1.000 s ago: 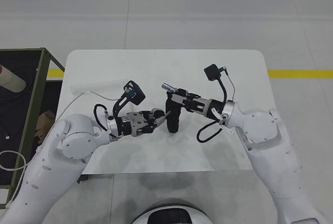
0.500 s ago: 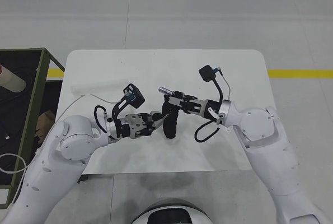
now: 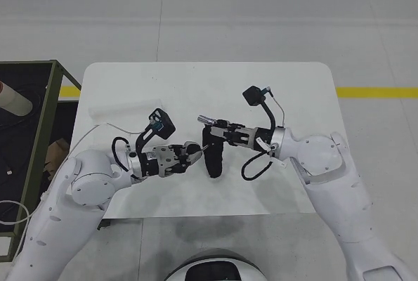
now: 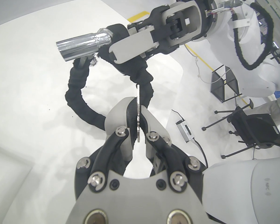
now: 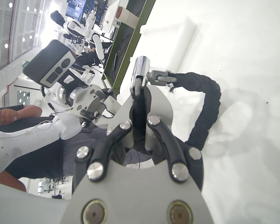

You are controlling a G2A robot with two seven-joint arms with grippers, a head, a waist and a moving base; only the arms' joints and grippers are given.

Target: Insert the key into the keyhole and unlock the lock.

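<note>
Two grips are set: my left gripper pinches the key edge-on, its tip up against the black-wrapped body of the lock, which my right gripper clamps above the table. Lining up key and lock seems the step in hand. Next, bring the blade into line with the keyhole, push it straight in, then twist.

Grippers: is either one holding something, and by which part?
The left gripper pinches the key by its flat sides, blade sticking out. The right gripper clamps the lock on its black-wrapped part beside the chrome cylinder.
</note>
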